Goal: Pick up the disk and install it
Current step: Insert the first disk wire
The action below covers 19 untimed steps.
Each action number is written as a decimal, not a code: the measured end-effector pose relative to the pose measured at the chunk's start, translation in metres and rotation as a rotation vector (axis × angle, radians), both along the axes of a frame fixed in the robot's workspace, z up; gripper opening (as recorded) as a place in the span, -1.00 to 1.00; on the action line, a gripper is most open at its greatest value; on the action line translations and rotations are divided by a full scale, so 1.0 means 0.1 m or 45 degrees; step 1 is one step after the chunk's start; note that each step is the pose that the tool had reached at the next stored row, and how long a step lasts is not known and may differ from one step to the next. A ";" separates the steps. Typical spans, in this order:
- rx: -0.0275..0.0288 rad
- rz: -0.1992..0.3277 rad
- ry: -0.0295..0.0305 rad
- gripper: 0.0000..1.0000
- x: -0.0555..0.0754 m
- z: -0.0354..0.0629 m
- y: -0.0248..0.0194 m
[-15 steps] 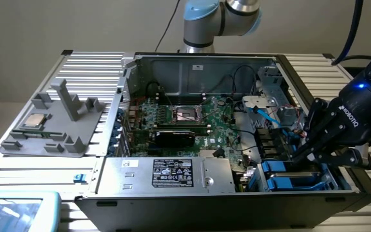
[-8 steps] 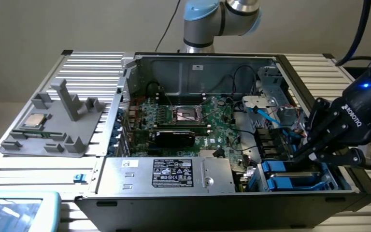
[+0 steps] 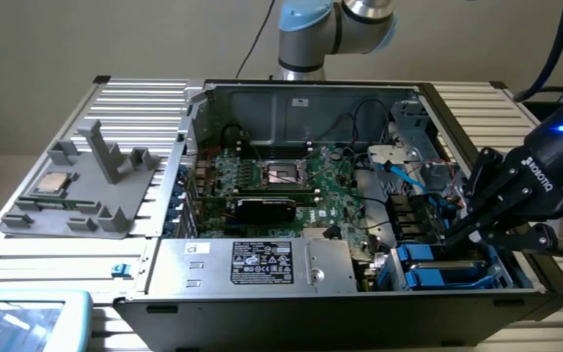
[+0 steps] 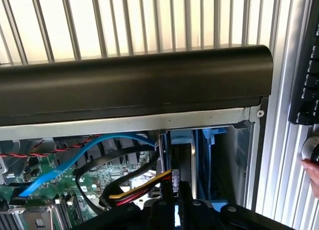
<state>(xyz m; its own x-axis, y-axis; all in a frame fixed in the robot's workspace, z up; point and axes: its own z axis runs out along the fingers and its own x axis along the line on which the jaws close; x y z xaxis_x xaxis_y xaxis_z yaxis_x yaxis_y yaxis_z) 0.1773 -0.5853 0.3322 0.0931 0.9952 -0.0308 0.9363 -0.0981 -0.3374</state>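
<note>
The disk [image 3: 427, 254] sits edge-up in the drive bay at the exterior view's right, front corner of the open computer case [image 3: 301, 95], and its bright blue carrier frame shows there. My gripper [image 3: 462, 238] reaches down into that bay from the right, fingers close together at the carrier's upper edge. In the wrist view the disk [image 4: 182, 138] appears as a narrow dark slab with a blue end, running straight out from between my gripper [image 4: 175, 212] toward the case wall. The jaws look shut on it.
A second blue carrier [image 3: 448, 279] lies just in front in the same bay. A blue cable [image 4: 75, 160] and yellow-red wires [image 4: 144, 187] hang beside it. The power-supply box [image 3: 262, 264], the grey fixture [image 3: 76, 191] and the chip [image 3: 52, 183] lie leftward. A hand [image 4: 314, 175] shows.
</note>
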 end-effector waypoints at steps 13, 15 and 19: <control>-0.0002 -0.001 0.0471 -0.69 0.05 -0.002 0.000; 0.0001 -0.001 0.0531 -0.69 0.06 -0.009 0.000; -0.0001 -0.002 0.0694 -0.69 0.08 -0.019 0.000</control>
<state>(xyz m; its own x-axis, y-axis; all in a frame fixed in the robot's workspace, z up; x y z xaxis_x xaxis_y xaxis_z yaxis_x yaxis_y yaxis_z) 0.1855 -0.5853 0.3303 0.0930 0.9950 -0.0359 0.9163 -0.0997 -0.3878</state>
